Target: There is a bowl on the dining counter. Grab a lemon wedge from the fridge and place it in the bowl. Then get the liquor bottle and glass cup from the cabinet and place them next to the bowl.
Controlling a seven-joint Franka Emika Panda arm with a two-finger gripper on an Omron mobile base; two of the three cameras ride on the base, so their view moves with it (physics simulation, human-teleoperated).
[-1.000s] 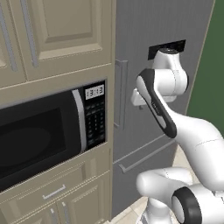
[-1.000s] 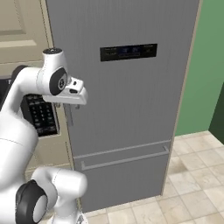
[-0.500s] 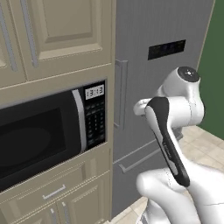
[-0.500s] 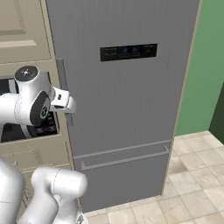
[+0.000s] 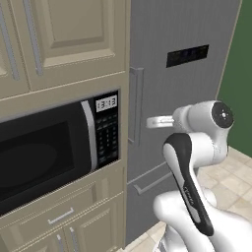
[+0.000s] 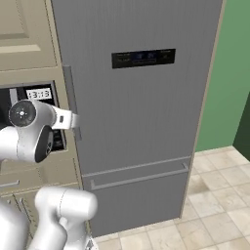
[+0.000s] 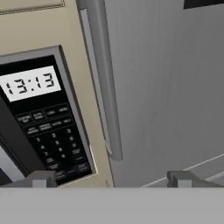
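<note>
The fridge [image 5: 192, 83] [image 6: 141, 97] is a tall grey metal-fronted unit with a dark display panel, and its door is shut. Its vertical handle [image 5: 135, 106] [image 6: 72, 102] [image 7: 103, 83] runs along the door's left edge. My gripper [image 5: 150, 122] [image 6: 74, 120] [image 7: 113, 178] is level with the lower part of that handle, a short way in front of it. Its fingers [image 7: 41, 178] are spread wide and open, with nothing between them. The bowl, dining counter, lemon wedge, liquor bottle and glass cup are out of view.
A black microwave [image 5: 49, 152] [image 7: 39, 118] with a lit clock is built into the beige cabinet column left of the fridge. Panelled doors [image 5: 64, 34] are above it and drawers [image 5: 61, 214] below. The fridge's bottom drawer bar [image 6: 139, 177] runs low across the front. Tiled floor [image 6: 215, 215] lies to the right.
The arm has folded lower. The hand has dropped from just under the display panel to the lower part of the fridge handle and shifted slightly left. The fingers have stayed open.
</note>
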